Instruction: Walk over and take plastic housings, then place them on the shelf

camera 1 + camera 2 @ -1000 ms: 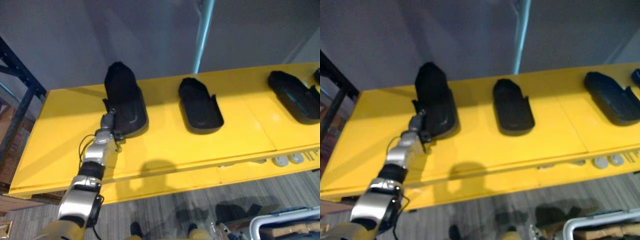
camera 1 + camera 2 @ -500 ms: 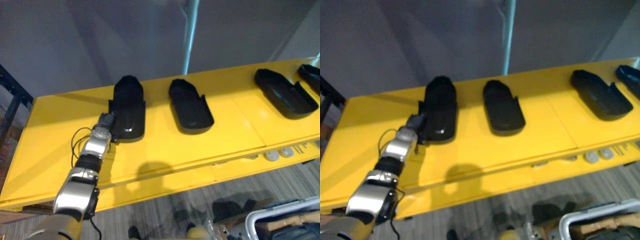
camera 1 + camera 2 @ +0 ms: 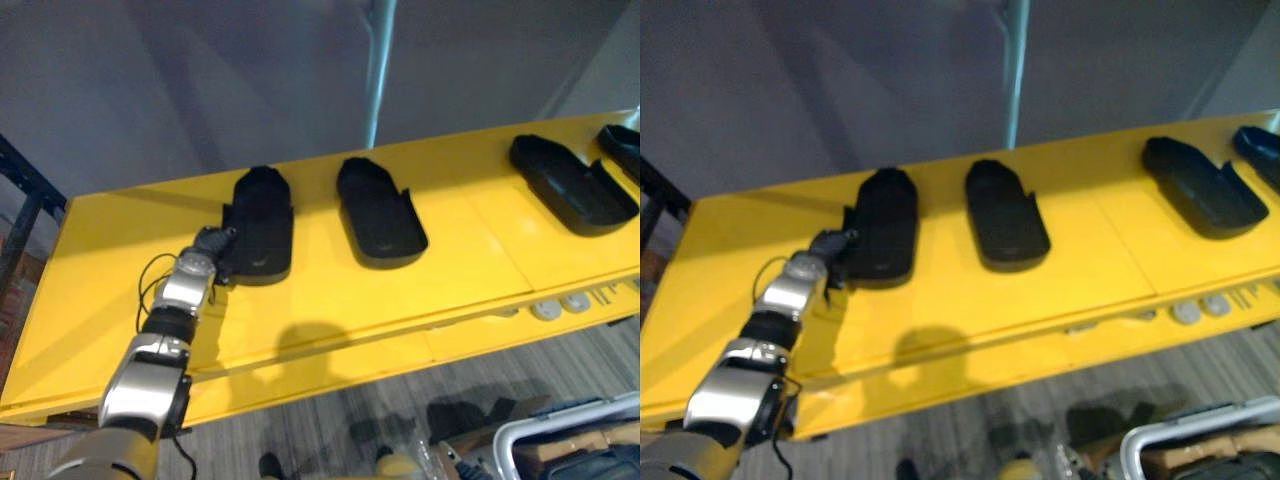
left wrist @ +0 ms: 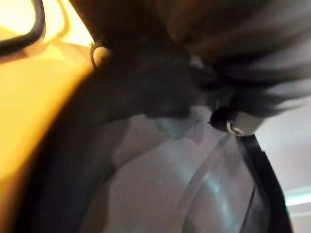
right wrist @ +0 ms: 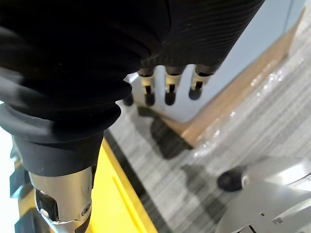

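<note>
While the eye views lay out the whole yellow shelf (image 3: 120,290) from above, the left wrist view looks from very close at a dark curved form against the yellow board. The right wrist view has the right robot hand (image 5: 169,90) hanging over grey floor (image 5: 243,145), fingers straight and apart, holding nothing.

Left of the pale blue post (image 3: 378,70) behind the shelf, the leftmost plastic housing (image 3: 262,225) lies flat on the board. The left robot hand (image 3: 208,247) touches its near left corner; whether it grips cannot be told. This housing is black, glossy, long and shoe-shaped. A second housing (image 3: 380,212) lies in front of the post, and a third housing (image 3: 570,185) and a fourth housing (image 3: 622,142) lie to the post's right.
</note>
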Motion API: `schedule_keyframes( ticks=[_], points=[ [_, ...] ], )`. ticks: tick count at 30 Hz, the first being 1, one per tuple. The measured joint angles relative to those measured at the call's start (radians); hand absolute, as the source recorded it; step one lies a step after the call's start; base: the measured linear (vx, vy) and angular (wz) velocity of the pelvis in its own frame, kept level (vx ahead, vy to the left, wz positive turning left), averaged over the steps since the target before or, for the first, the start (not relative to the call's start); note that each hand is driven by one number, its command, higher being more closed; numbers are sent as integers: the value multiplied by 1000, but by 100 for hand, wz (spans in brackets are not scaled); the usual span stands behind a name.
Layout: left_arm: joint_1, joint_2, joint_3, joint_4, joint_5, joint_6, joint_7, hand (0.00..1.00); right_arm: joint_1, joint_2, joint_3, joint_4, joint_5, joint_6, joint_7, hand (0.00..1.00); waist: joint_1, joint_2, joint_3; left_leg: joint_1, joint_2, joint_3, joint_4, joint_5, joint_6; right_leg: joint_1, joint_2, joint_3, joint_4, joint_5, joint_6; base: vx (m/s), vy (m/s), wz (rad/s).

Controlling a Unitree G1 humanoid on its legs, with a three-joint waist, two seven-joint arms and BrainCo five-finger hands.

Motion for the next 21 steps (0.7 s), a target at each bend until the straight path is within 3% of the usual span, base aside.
schedule_keyframes(
  ticks=[8,17,21],
  points=[
    [37,-10,40,13,-101,-98,21,0,-5,0,-3,28,17,-11,1,0,2,2,4,5,-1,-11,0,0,0,13,0,-13,-3,-4,4,3,-4,3],
    [91,-28,28,-4,-132,-279,38,0,-30,-2,-17,29,17,-11,2,0,21,3,5,0,-1,-23,0,0,0,17,0,-24,-3,-3,9,7,-4,3],
    [138,-19,-22,-116,-192,-283,25,0,-32,-4,-17,17,16,-10,2,0,33,3,5,-8,-6,-43,0,0,0,27,-4,-49,-9,-3,10,15,-2,16]
  ],
)
